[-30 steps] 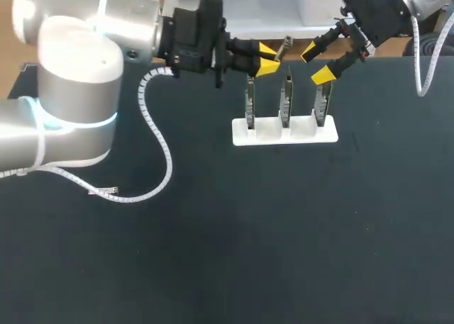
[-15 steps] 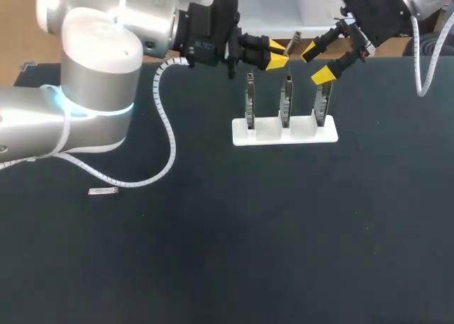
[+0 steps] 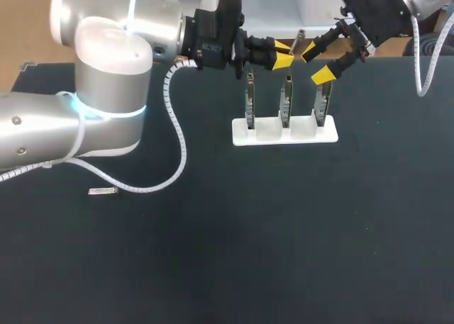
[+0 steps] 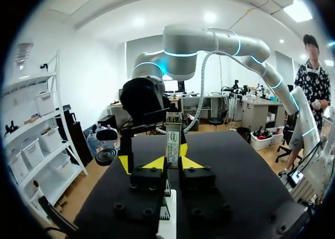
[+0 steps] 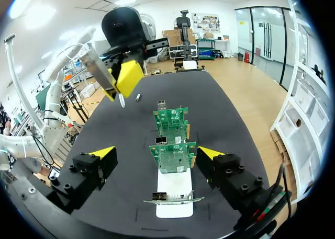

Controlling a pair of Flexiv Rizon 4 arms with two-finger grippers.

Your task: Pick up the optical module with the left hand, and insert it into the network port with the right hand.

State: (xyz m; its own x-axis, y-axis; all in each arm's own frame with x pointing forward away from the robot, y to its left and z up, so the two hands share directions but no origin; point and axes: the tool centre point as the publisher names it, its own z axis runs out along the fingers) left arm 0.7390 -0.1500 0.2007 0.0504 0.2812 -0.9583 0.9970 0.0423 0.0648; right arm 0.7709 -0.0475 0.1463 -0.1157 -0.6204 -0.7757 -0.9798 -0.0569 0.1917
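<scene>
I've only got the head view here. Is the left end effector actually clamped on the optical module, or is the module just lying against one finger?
Observer: Clamped. The left wrist view shows the optical module standing upright between the two yellow tips of the left end effector, both pressed against it.
Operator: Good. Where are the ports on those boards? I only see them edge-on.
Observer: The right wrist view shows a metal network port at one end of the top edge of each green board, all at the same end.
</scene>
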